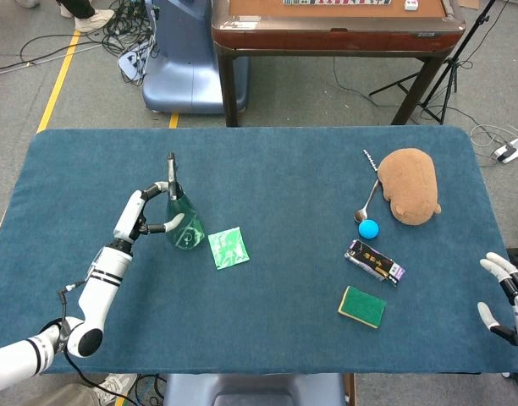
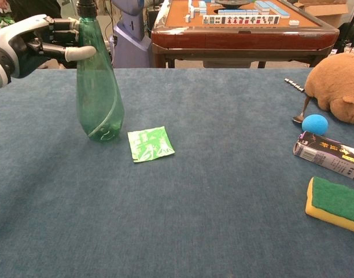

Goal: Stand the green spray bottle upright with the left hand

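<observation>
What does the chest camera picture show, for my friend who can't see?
A green spray bottle stands upright on a blue table, the robot's left hand at its neck. A green packet lies beside it.

The left hand (image 2: 24,40) has a glossy white shell with black fingers (image 2: 61,24) tipped in white, on a white arm (image 1: 98,292) with black bands and a thin black cable, and the right hand (image 1: 506,296) looks white too.
</observation>
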Controlling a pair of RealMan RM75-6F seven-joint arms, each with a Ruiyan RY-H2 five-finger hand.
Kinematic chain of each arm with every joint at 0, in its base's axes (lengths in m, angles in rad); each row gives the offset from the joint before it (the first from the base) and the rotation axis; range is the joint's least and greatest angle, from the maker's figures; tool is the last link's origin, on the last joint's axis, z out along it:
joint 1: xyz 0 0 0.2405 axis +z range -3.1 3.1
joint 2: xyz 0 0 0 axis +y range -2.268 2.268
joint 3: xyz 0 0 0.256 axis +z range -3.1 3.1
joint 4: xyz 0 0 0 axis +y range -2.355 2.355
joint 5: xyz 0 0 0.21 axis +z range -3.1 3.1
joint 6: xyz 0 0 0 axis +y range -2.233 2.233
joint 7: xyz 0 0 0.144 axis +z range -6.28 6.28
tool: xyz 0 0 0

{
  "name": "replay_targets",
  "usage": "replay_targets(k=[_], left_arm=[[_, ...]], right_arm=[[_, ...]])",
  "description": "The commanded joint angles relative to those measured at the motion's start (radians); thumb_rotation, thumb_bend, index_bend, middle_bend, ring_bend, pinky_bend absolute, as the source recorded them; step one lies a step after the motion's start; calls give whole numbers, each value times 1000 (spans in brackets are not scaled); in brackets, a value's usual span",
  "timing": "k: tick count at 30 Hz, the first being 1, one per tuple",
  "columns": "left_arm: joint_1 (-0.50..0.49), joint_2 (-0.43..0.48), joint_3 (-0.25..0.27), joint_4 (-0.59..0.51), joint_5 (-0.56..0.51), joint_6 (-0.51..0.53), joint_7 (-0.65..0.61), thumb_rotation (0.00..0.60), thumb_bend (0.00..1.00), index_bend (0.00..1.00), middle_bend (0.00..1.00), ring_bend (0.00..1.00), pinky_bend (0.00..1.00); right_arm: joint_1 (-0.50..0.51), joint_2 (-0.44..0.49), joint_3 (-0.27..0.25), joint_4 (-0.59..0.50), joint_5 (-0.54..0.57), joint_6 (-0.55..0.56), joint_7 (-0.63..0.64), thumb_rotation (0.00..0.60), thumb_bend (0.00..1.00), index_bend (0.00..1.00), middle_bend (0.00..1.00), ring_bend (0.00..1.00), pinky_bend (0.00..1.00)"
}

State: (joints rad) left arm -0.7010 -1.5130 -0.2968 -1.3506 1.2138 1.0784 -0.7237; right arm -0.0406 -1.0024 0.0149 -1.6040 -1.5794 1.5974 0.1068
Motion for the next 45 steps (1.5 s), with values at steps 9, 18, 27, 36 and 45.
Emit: replay_targets(k=[9, 18, 27, 36, 45], left_arm=[[30, -69, -6, 99, 46, 51, -28, 600, 312, 509, 450, 203, 176], [56, -66, 43, 160, 123, 74, -32, 600, 312, 400, 273, 78, 137], [75, -27, 57, 141, 151, 81, -22, 600, 312, 14, 42, 0, 29], [88, 6, 58, 97, 150, 73, -13, 600, 312, 0, 0, 0, 0], [113, 108, 95, 8, 160, 34, 45, 600, 312, 0, 0, 0, 0]], right_arm=[[0, 4, 2, -13, 0, -1, -11, 600, 334, 215, 172, 69, 57], [0, 3, 1, -12, 2, -7, -13, 600, 334, 215, 172, 69, 56], [2, 3, 2, -13, 2, -9, -15, 600, 334, 215, 172, 69, 57], [-1, 2, 2, -8, 0, -4, -7, 600, 333, 215, 172, 69, 56], [1, 2, 3, -4, -3, -5, -2, 600, 334, 215, 172, 69, 56]])
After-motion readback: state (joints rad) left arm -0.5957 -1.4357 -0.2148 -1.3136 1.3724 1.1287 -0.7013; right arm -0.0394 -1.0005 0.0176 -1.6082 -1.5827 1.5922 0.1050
